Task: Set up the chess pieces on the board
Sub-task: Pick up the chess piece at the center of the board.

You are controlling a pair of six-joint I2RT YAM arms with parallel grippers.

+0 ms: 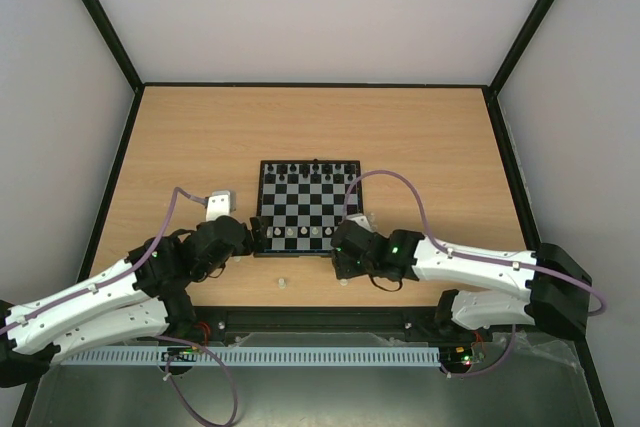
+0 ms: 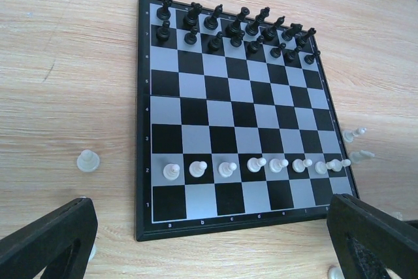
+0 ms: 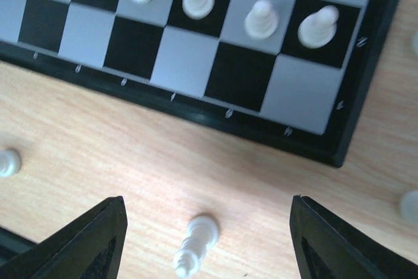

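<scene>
The board (image 1: 309, 204) lies mid-table with black chess pieces (image 1: 308, 171) on its two far rows and a row of white pawns (image 1: 303, 232) near me. In the left wrist view the board's (image 2: 147, 227) first row is bare behind the pawns (image 2: 227, 169). My left gripper (image 1: 253, 232) is open and empty (image 2: 212, 199) at the board's near left corner. My right gripper (image 1: 343, 247) is open (image 3: 208, 199) over the table at the near right corner. A white piece (image 3: 196, 243) sits on the wood between its fingers, untouched; upright or lying, I cannot tell.
Loose white pieces sit on the wood: one left of the board (image 2: 87, 161), two off its right edge (image 2: 353, 136), one near the front edge (image 1: 282, 282), others beside the right gripper (image 3: 8, 162) (image 3: 411, 204).
</scene>
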